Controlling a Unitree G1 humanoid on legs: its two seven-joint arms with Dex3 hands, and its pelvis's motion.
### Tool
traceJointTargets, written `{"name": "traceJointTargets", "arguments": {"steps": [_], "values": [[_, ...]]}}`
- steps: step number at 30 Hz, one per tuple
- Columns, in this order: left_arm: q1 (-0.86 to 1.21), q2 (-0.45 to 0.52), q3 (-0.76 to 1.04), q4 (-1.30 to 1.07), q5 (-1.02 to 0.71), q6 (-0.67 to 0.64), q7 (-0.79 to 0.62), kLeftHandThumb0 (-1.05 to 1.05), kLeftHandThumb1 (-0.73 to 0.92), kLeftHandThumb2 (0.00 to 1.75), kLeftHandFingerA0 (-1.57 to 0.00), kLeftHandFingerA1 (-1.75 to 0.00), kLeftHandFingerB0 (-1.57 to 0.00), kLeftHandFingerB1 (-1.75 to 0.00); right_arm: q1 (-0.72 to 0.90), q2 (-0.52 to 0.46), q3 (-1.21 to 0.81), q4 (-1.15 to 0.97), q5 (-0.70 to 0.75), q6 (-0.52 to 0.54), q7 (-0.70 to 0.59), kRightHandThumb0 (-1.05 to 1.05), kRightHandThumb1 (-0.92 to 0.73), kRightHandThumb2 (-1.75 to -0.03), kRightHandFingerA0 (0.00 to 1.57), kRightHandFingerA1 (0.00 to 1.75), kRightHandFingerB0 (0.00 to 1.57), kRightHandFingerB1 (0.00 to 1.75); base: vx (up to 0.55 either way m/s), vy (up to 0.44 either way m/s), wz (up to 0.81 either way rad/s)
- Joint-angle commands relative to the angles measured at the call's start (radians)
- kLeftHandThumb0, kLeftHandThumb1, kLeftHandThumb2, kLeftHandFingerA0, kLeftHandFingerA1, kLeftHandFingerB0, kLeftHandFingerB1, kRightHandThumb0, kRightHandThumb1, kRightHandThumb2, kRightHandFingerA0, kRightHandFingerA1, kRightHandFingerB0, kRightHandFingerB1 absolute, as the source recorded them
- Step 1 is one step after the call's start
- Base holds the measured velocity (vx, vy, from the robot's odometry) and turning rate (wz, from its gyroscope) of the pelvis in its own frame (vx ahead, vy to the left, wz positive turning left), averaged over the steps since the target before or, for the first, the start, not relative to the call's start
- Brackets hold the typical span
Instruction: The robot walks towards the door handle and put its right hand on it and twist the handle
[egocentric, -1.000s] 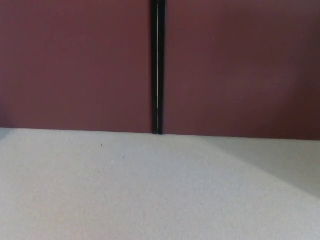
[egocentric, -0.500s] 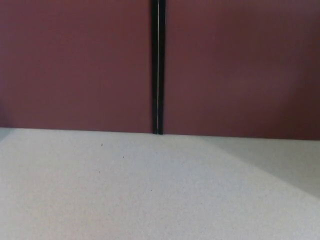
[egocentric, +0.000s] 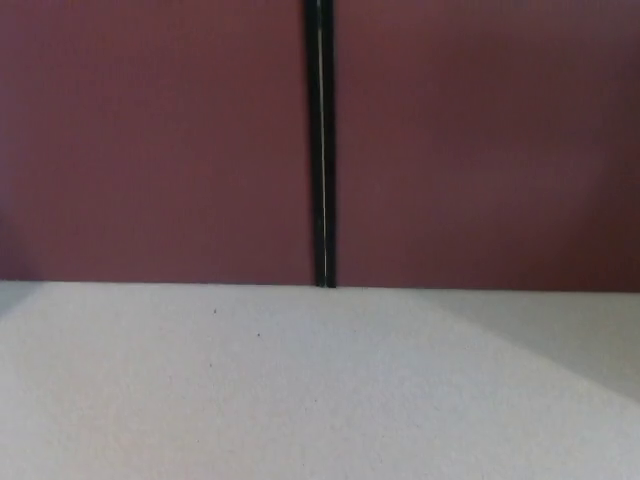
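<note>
Approach step, judging by the view: only dark red door panels, the black vertical seam between them, and pale speckled floor. Door handle not visible, so its place relative to either hand can't be given. Neither hand shows; finger state can't tell. Next: probably close in and get handle and right hand into view.

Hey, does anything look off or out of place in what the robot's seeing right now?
Nothing damaged, spilled or askew. Two dark red door panels meet at a straight black seam above a pale speckled floor. The only oddity: no door handle is in view, and neither robot hand shows.
</note>
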Motion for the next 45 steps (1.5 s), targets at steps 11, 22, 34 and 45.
{"name": "traceJointTargets", "arguments": {"steps": [11, 22, 34, 45], "values": [[0.008, 0.003, -0.017, 0.007, 0.017, -0.020, 0.004, 0.05, 0.59, 0.96, -0.32, -0.55, -0.12, -0.46, -0.006, 0.008, 0.008, 0.015, 0.015, 0.031, -0.023, -0.19, -0.61, -0.59, 0.78, 0.54, 0.47, 0.37, 0.15, 0.046, -0.08], [0.012, 0.007, -0.056, 0.003, 0.028, -0.032, -0.005, 0.05, 0.58, 0.96, -0.27, -0.53, -0.13, -0.46, -0.011, 0.007, 0.030, 0.011, -0.004, 0.016, -0.017, -0.20, -0.62, -0.58, 0.76, 0.49, 0.47, 0.37, 0.15, -0.100, 0.05], [0.007, 0.015, -0.101, 0.001, 0.049, -0.038, -0.019, 0.05, 0.57, 0.95, -0.24, -0.52, -0.14, -0.47, -0.025, 0.010, 0.025, 0.010, 0.007, 0.014, 0.003, -0.19, -0.63, -0.59, 0.75, 0.52, 0.45, 0.37, 0.09, -0.031, 0.06], [0.006, 0.011, -0.115, 0.018, 0.058, -0.032, -0.003, 0.06, 0.57, 0.95, -0.20, -0.50, -0.14, -0.47, -0.021, 0.011, 0.048, 0.010, -0.010, 0.014, -0.001, -0.30, -0.52, -0.70, 0.69, 0.56, 0.42, 0.44, 0.07, 0.020, 0.03]]}}
